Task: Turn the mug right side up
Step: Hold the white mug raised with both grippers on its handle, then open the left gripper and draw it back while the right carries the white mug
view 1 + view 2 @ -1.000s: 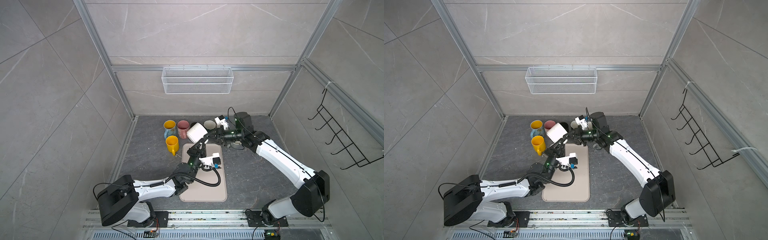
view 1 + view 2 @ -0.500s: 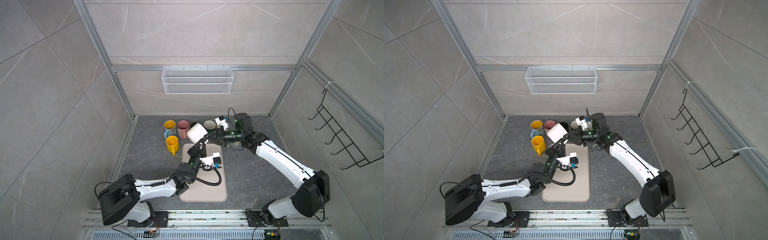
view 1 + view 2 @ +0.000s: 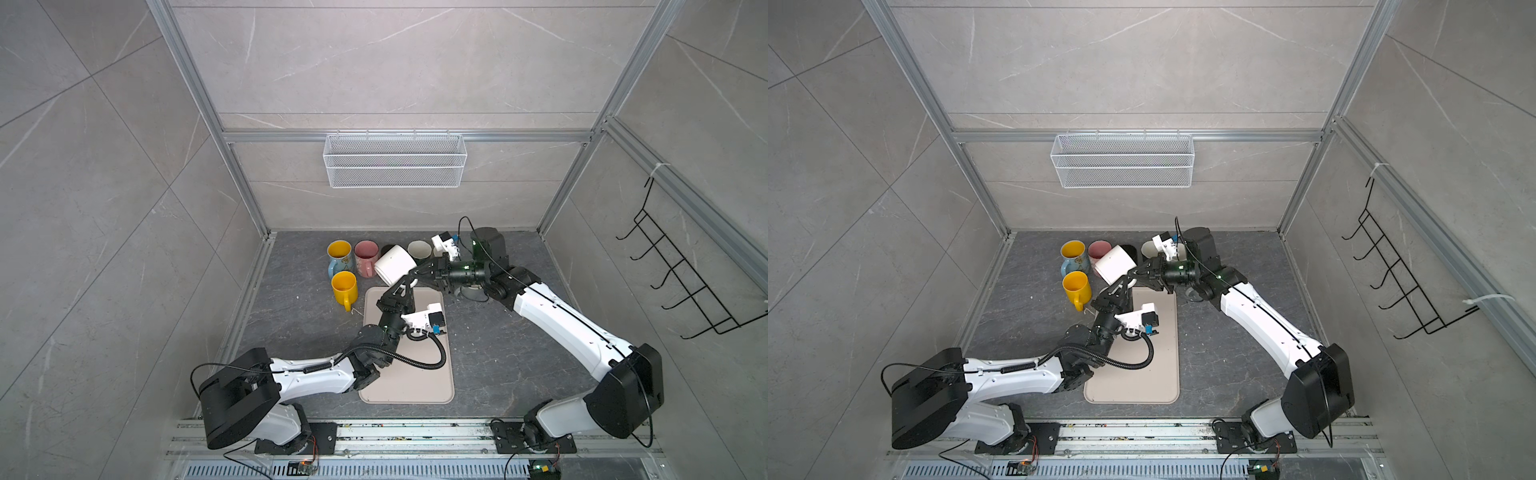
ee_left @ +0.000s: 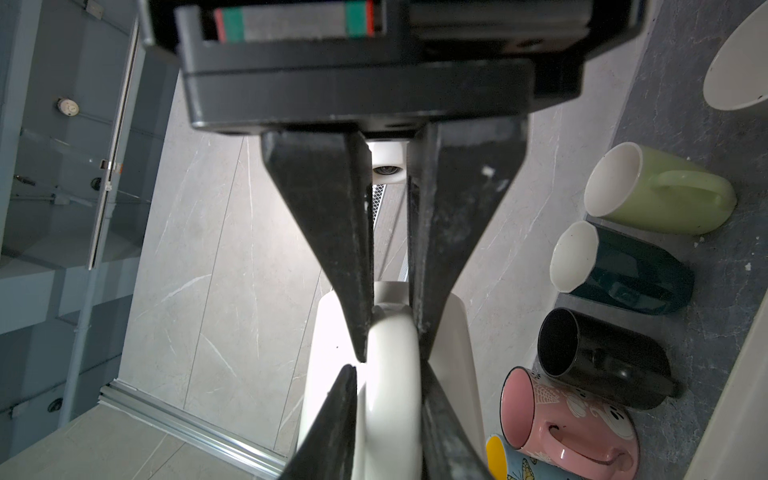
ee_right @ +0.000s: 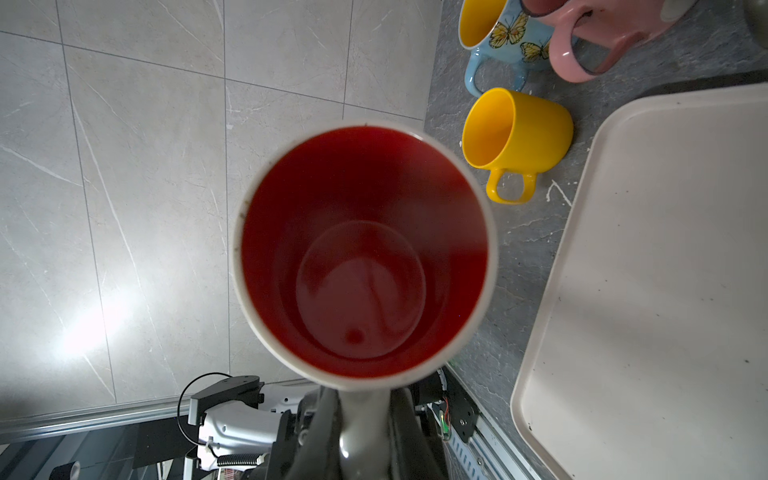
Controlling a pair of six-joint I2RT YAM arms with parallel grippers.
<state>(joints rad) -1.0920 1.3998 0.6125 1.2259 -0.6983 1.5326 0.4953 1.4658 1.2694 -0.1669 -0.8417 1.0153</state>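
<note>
The white mug with a red inside (image 3: 395, 264) hangs tipped above the flat beige tray's (image 3: 407, 384) far end. The left gripper (image 4: 388, 349) has just loosened, jaws slightly apart around the mug's handle (image 4: 390, 395). The right gripper (image 5: 365, 432) pinches the handle tight, ready to turn it.

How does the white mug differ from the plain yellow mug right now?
The white mug is off the table, tipped on its side, held by its handle; the yellow mug stands upright on the table. The white mug is red inside; the yellow mug is yellow inside and out. Both have one handle.
</note>
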